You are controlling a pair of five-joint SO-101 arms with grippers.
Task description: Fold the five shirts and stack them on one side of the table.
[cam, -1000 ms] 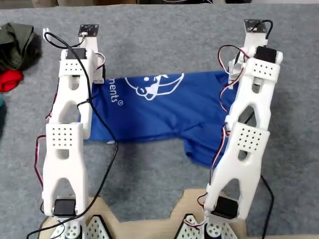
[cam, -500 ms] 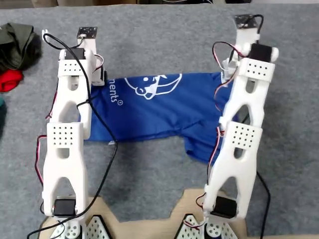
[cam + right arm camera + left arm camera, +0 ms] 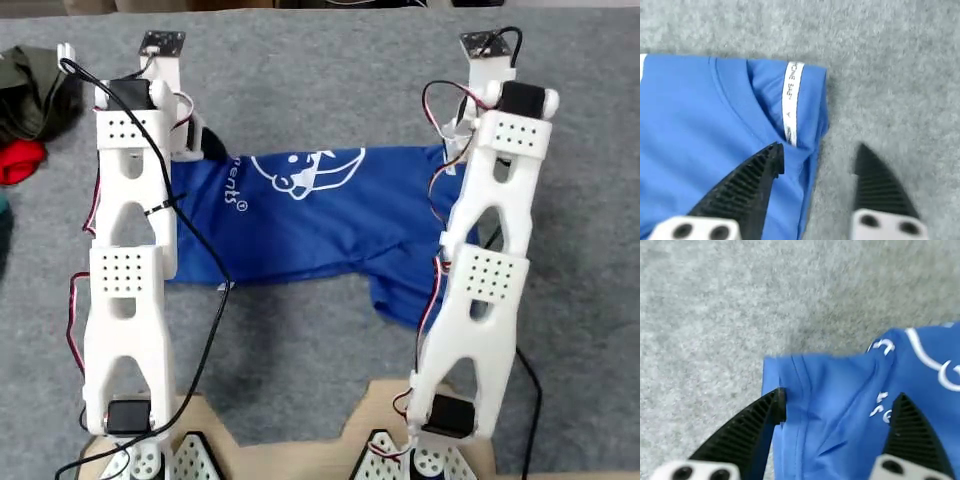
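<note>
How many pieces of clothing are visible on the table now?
4: a blue shirt spread in the middle; a dark green one, a red one and a teal sliver bunched at the high view's left edge. Others may be hidden there.

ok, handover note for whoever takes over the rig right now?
Left gripper: jaws open, straddling the hem corner of the blue shirt, nothing held.
Right gripper: jaws open at the collar corner, one above the fabric, one above the table.
The blue shirt lies flat between the arms, one sleeve sticking out on the near side. A green garment and a red garment lie bunched at the table's left edge.
Done: no shirt stacked yet.
Left: probably pinch both corners, fold the blue shirt, then the others, then stack.
</note>
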